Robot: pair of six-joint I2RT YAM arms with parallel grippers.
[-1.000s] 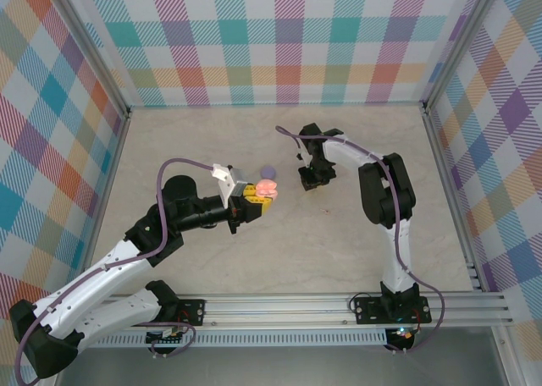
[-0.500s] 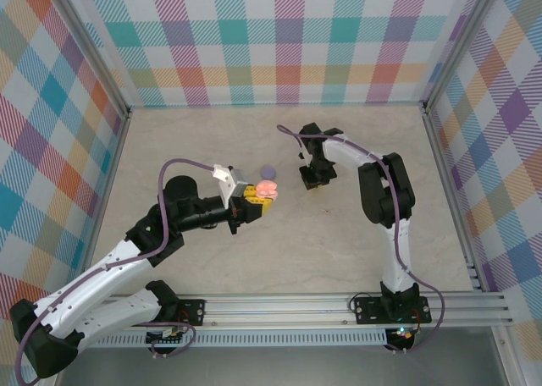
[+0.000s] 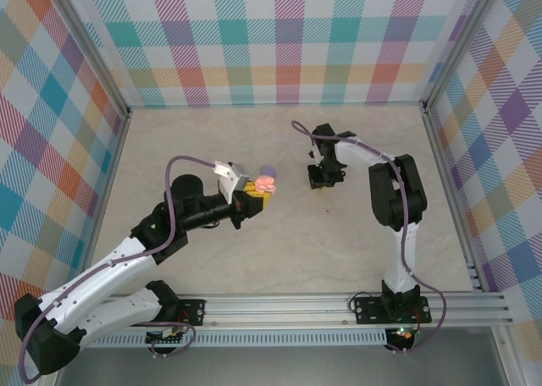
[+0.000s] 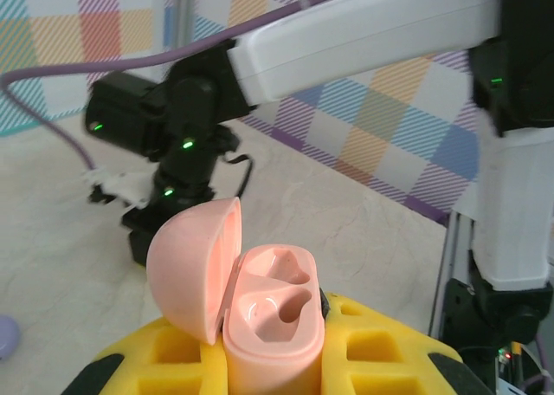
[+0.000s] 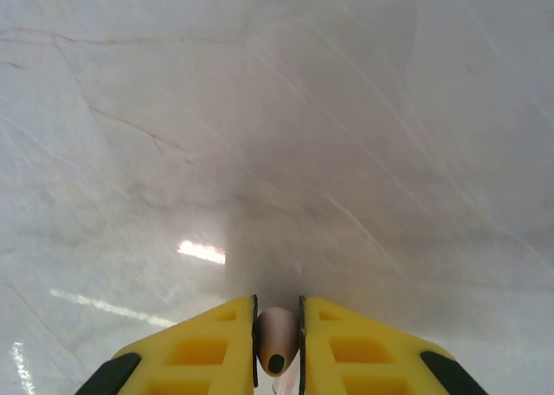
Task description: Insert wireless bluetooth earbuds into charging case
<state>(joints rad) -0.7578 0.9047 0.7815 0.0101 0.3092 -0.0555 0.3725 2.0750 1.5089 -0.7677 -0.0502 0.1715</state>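
Top external has the tabletop [image 3: 212,149] with both my arms reaching in. My left jaws are clamped on the pink charging case [image 3: 267,184], lid flipped open, and the left wrist view shows both sockets bare. A purple case [image 3: 268,171] sits just behind it. My right jaws are squeezed shut on a pale pink earbud [image 5: 276,350], off to the case's right with a clear gap, so I reckon the right arm has to carry it leftward. The case mouth faces up and toward that arm. The bud's long axis looks to run along my fingers, dark-dotted end toward the wrist.
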